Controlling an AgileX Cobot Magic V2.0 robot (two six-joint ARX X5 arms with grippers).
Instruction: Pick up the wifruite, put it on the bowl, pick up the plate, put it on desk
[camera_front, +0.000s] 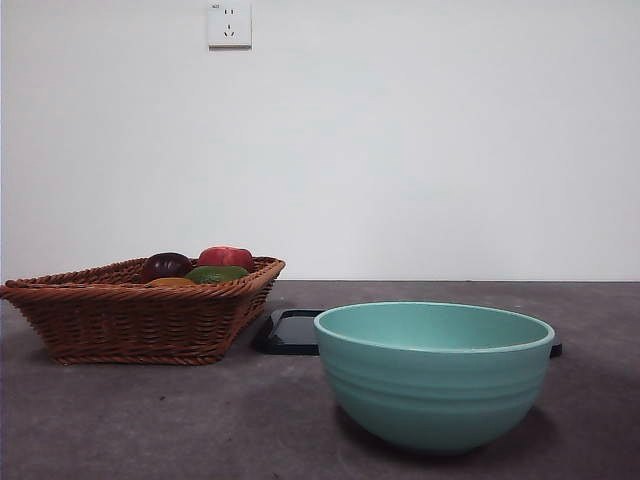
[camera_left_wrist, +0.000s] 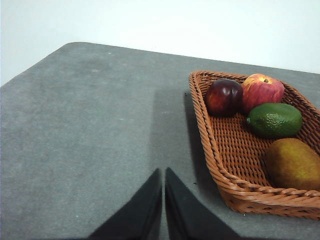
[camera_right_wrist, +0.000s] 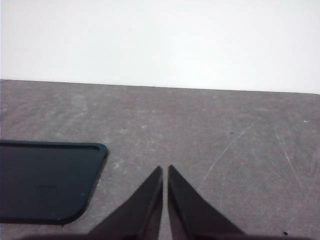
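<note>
Grey desk (camera_front: 150, 420) holds a brown woven basket (camera_left_wrist: 220, 170); the small orange-brown wifruite (camera_left_wrist: 294, 164) lies inside at its near end, beside the empty, closed left gripper (camera_left_wrist: 163, 172), the nearer arm.

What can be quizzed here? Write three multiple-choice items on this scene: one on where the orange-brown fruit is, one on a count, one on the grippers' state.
1. Where does the wifruite lie?
A. in the bowl
B. in the wicker basket
C. on the desk

2. How many fruits does the basket hold?
A. two
B. six
C. four

3. How do the left gripper and right gripper stand?
A. both shut, holding nothing
B. both wide open
C. one grips the dark plate

Key: 1 B, it rests on the weave; 2 C, the left wrist view shows four; 3 A, each pair of jaws meets at its tips.
</note>
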